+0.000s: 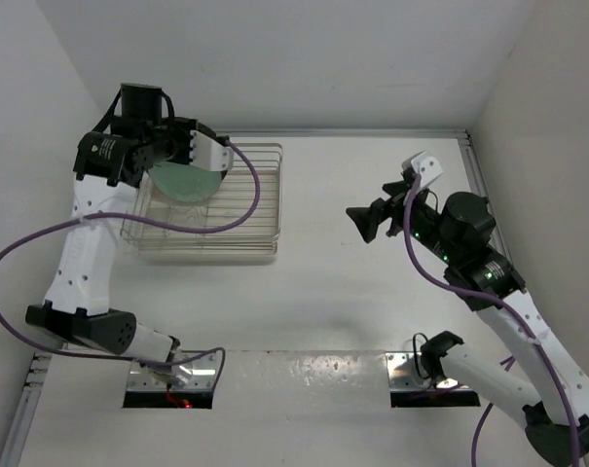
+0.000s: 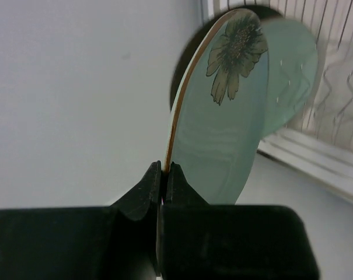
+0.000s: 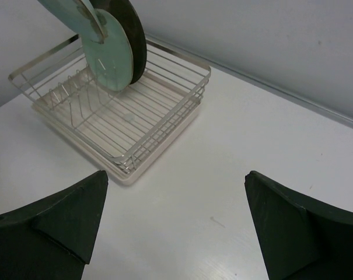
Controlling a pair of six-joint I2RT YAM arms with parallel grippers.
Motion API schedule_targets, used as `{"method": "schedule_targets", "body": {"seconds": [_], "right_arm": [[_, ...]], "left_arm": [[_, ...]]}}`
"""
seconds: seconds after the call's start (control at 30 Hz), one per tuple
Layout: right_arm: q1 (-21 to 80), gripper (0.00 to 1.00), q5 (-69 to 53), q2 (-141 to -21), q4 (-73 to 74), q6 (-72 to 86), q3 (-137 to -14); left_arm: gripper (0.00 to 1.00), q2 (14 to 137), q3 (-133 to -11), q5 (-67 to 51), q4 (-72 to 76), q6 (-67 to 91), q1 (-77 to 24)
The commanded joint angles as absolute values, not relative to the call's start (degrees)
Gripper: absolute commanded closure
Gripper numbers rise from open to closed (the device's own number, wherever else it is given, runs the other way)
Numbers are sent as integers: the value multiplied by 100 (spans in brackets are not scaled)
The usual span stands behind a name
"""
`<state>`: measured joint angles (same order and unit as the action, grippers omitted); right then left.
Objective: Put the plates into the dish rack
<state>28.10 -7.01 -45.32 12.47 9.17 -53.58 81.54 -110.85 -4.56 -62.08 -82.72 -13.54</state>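
- Your left gripper [image 2: 163,175] clamps the flowered mint plate [image 2: 223,146] by its rim over the dish rack [image 3: 170,111].
- The plain mint plate [image 3: 112,58] and brown plate [image 3: 136,29] stand in it.
- Your right gripper [image 1: 365,222] hangs spread, empty.

The top view looks down from behind; both wrist views (left far nearer) share the dish rack [image 3: 170,125].
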Motion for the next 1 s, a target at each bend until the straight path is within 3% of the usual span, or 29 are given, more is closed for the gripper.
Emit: {"method": "schedule_targets", "body": {"seconds": [0.0,0.3,0.97], "right_arm": [[2786,0,-773,-4763,967,852,-5440],[2804,0,-607,-4685,1098,861,-5282],[2786,0,-519,-5071,1081,888,-5230]], "left_arm": [[100,8226,-10882,-553,-5274,-9393,-846],[100,8631,-10275,-1143,-4783,-10326,-80],[100,8973,-9677,-1521,-4878,-10433,132]]}}
